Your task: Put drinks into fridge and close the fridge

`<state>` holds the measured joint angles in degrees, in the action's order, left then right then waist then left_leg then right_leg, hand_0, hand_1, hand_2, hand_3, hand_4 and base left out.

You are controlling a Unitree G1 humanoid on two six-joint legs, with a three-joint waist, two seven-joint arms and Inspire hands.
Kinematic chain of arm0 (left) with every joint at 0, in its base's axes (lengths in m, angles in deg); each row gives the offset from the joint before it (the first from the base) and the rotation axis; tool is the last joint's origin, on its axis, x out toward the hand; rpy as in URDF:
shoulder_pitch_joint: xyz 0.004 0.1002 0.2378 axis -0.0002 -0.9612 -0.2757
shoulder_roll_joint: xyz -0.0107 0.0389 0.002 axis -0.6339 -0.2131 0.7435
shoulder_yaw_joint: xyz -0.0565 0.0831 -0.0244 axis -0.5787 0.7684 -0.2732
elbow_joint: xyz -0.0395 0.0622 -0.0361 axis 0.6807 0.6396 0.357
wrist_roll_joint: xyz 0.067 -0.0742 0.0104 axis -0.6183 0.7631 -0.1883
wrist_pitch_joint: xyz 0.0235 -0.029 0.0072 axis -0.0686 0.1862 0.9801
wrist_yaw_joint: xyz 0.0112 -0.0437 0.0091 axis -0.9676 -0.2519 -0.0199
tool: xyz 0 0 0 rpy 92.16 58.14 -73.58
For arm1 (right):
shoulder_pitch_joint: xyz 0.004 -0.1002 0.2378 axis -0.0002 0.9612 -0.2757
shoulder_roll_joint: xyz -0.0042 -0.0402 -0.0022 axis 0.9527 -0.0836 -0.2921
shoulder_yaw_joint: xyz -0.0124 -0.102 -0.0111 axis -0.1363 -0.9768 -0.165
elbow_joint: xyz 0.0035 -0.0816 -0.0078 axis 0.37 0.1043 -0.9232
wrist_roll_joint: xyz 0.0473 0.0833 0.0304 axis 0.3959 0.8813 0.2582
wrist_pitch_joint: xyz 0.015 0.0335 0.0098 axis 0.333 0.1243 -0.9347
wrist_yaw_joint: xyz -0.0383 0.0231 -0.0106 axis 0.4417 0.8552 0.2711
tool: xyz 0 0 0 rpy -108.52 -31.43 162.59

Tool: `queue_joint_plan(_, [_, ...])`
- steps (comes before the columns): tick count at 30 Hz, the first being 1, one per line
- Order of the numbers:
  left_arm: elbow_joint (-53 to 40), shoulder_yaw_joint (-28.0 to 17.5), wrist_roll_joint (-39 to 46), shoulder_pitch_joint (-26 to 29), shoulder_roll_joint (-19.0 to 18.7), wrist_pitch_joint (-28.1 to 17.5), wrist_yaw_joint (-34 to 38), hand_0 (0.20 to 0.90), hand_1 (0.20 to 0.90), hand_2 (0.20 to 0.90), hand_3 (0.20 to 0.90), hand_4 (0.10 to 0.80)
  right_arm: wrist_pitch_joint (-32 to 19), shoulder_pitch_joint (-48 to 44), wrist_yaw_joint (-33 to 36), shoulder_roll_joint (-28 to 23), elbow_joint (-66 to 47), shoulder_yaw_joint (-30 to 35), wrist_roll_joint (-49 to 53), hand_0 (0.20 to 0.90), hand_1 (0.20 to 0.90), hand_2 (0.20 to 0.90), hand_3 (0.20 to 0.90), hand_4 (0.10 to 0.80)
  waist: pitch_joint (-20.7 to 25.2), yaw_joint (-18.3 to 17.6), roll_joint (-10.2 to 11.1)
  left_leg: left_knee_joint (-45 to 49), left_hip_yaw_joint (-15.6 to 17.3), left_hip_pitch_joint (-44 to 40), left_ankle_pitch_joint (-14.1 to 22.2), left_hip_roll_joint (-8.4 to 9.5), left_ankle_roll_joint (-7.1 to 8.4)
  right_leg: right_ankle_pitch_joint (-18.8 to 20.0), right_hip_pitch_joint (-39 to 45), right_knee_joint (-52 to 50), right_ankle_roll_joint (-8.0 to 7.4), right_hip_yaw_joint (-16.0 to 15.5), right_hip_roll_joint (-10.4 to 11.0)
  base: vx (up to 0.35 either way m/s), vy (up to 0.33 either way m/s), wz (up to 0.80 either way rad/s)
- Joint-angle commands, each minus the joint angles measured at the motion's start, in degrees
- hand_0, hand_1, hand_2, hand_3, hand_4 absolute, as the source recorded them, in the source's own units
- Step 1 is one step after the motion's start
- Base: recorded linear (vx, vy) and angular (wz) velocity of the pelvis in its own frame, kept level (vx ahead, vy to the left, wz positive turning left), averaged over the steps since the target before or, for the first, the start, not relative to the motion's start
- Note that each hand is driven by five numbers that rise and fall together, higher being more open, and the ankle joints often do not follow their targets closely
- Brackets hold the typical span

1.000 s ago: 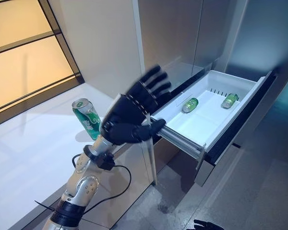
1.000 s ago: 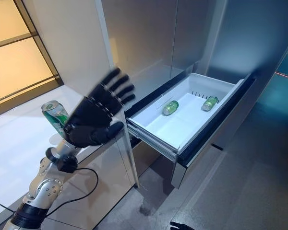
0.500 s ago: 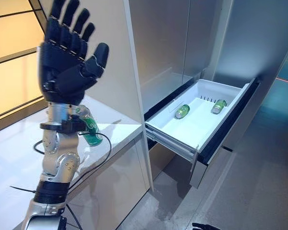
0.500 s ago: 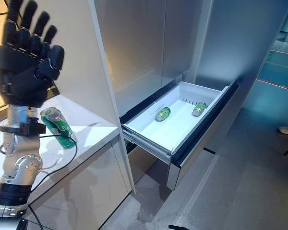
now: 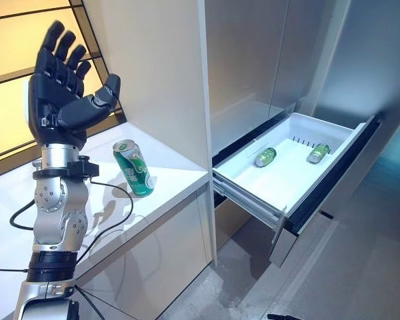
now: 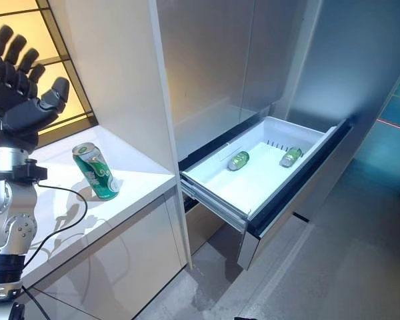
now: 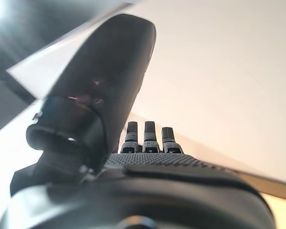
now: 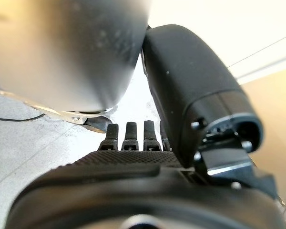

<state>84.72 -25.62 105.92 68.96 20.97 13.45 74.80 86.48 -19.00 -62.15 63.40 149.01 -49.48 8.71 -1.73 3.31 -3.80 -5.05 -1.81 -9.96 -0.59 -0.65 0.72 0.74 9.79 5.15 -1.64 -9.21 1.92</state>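
Looking down from the head cameras, I get only a dark sliver of my right robot hand (image 5: 283,316) at the bottom edge; its wrist view shows straight fingers (image 8: 132,137) and nothing between them. My left robot hand (image 5: 61,100) is raised above the white bench (image 5: 27,200), fingers spread wide, palm empty, clear of everything. I count three green drink cans with silver tops. One green can (image 5: 134,168) stands on the bench, leaning a little, near the left arm but apart from it. Two more lie on their sides in the white pulled-out fridge drawer (image 5: 300,123): a nearer can (image 5: 265,157) towards the middle and a farther can (image 5: 318,153) by the drawer's dark front. The drawer stands open.
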Motion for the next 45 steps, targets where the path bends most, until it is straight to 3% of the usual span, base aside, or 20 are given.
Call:
queue_joint_plan(1, [0.41, -5.14, 3.17, 4.68, -5.37, 0.1, -5.63, 0.9, 0.9, 0.9, 0.9, 0.8, 0.33, -1.7, -1.28, -0.54, 0.43, -1.61, -2.07, 0.9, 0.9, 0.9, 0.9, 0.8, -0.41, 0.32, 0.31, 0.92, -0.02, 0.89, 4.44, 2.7, -0.71, -9.38, -1.11, -6.95, -0.09, -0.32, -2.24, -0.016, 0.013, 0.09])
queue_joint_plan(5, [0.28, -5.62, 6.56, 2.95, -5.17, 3.74, -10.88, 0.9, 0.9, 0.9, 0.9, 0.8, 0.81, -1.88, -1.53, -0.97, 0.17, -1.12, -2.33, 0.9, 0.9, 0.9, 0.9, 0.8, -0.58, 0.73, 0.28, 0.92, -0.26, 0.98, 4.33, 2.73, -0.69, -9.34, -1.06, -6.95, -0.2, -0.58, -2.19, -0.004, 0.003, 0.01])
queue_joint_plan(16, [4.01, -5.42, 11.02, 3.35, -7.88, 6.7, -18.93, 0.9, 0.9, 0.9, 0.9, 0.8, 2.2, -2.11, -1.9, -1.93, -1.55, -0.84, -2.24, 0.9, 0.9, 0.9, 0.9, 0.8, -0.83, 0.54, -0.01, 1.03, 0.06, 1.05, 4.23, 2.64, -0.58, -9.34, -1.12, -7.11, -0.57, -0.65, -2.05, -0.001, 0.001, 0.01])
queue_joint_plan(28, [8.1, -4.73, 3.89, 3.93, -9.85, 8.13, -19.01, 0.9, 0.9, 0.9, 0.9, 0.8, 3.51, -1.52, -1.86, -2.2, -3.26, -0.51, -1.44, 0.9, 0.9, 0.9, 0.9, 0.8, -0.93, -0.47, -0.07, 1.12, 1.04, 1.03, 4.19, 2.56, -0.6, -8.99, -1.3, -6.84, -0.85, 0.13, -2.15, 0.0, 0.0, 0.0])
queue_joint_plan(45, [7.34, -2.37, 2.49, 4.75, -9.7, 11.88, -18.71, 0.9, 0.9, 0.9, 0.9, 0.8, 4.28, -1.02, -1.92, -2.4, -4.6, 0.25, -0.78, 0.9, 0.9, 0.9, 0.9, 0.8, -1.23, -1.73, 0.07, 1.25, 2.26, 0.88, 4.34, 2.59, -0.79, -8.65, -1.65, -6.71, -1.08, 1.51, -2.55, 0.0, 0.0, -0.01])
